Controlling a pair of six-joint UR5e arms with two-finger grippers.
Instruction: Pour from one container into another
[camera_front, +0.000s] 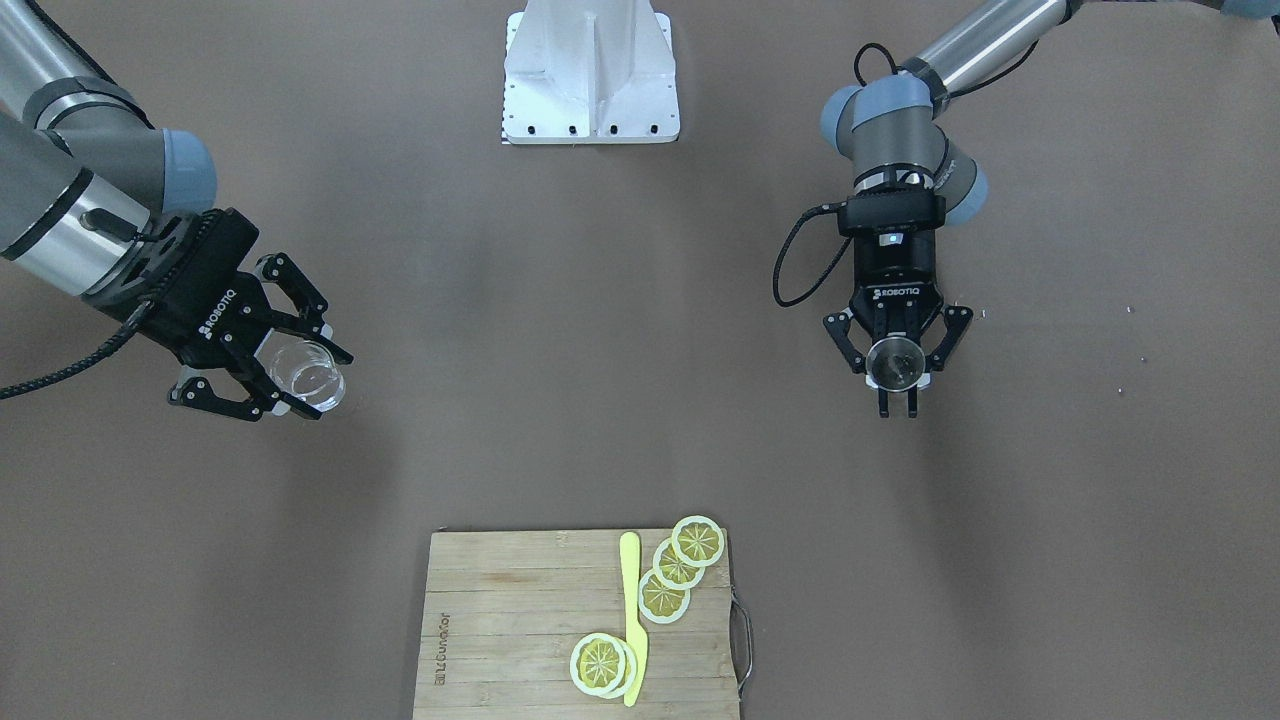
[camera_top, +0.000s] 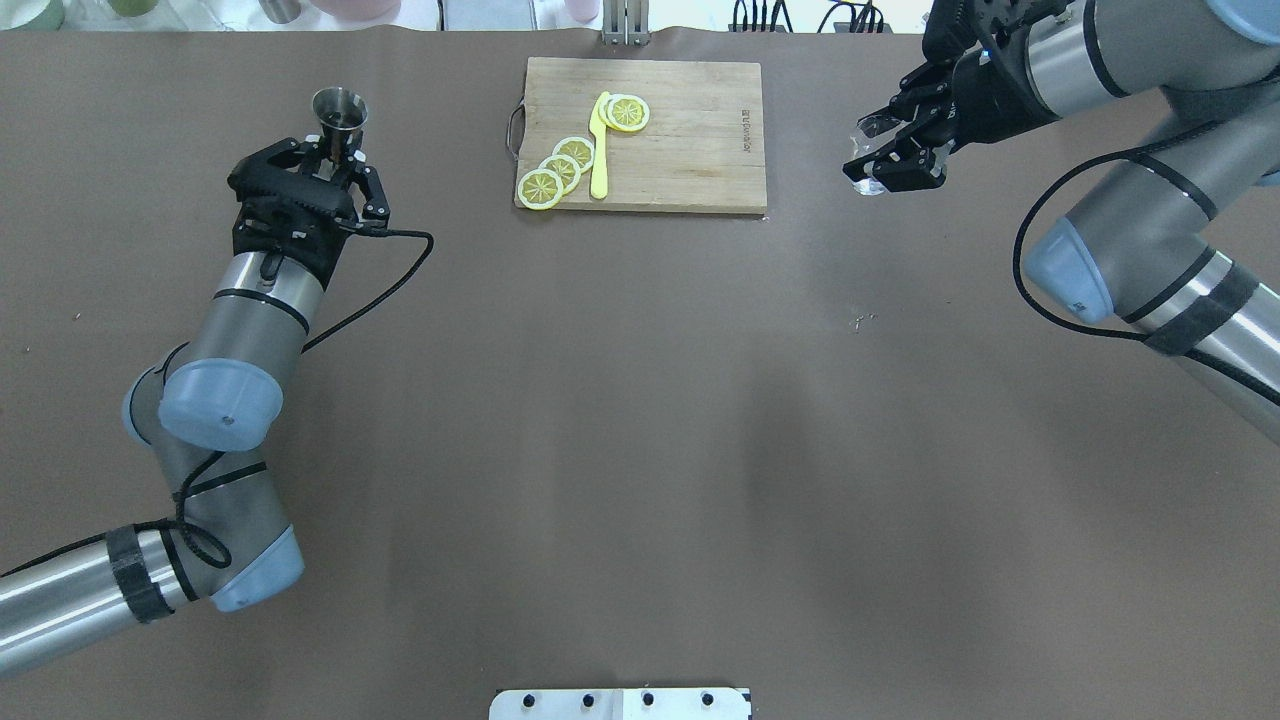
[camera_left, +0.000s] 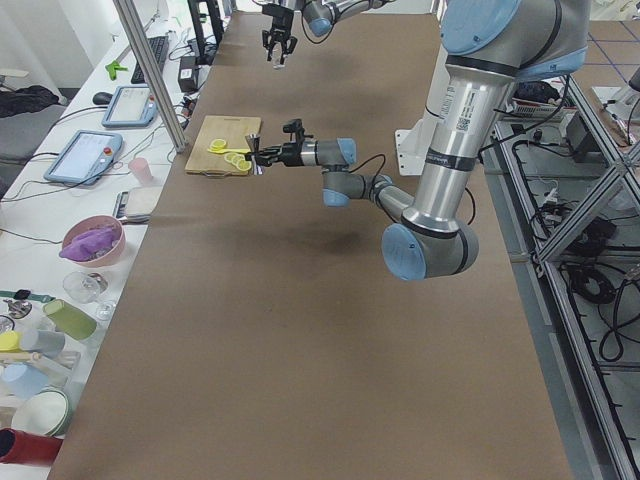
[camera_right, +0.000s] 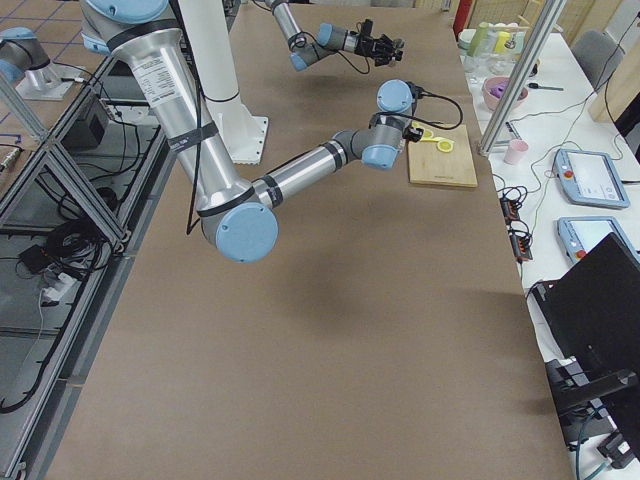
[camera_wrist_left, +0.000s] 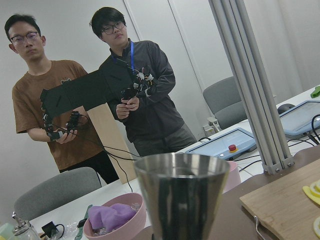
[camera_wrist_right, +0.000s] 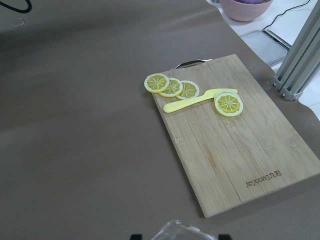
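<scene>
My left gripper (camera_front: 897, 400) is shut on the narrow waist of the silver-grey metal jigger (camera_front: 895, 362), which it holds upright above the brown table. The overhead view shows the jigger (camera_top: 338, 108) just beyond my left gripper (camera_top: 337, 160), left of the cutting board. Its upper cone (camera_wrist_left: 182, 195) fills the bottom of the left wrist view. My right gripper (camera_front: 322, 385) is shut on the small clear glass (camera_front: 300, 372), tilted and lifted off the table, far from the jigger. From overhead the glass (camera_top: 866, 150) shows faintly in the right gripper (camera_top: 875, 165). Only the glass rim (camera_wrist_right: 182, 231) shows in the right wrist view.
A wooden cutting board (camera_front: 500, 640) lies between the two grippers at the table's far edge, with several lemon slices (camera_front: 680, 570) and a yellow knife (camera_front: 630, 620) on it. The white robot base (camera_front: 590, 80) sits opposite. Two operators stand beyond the table's far edge.
</scene>
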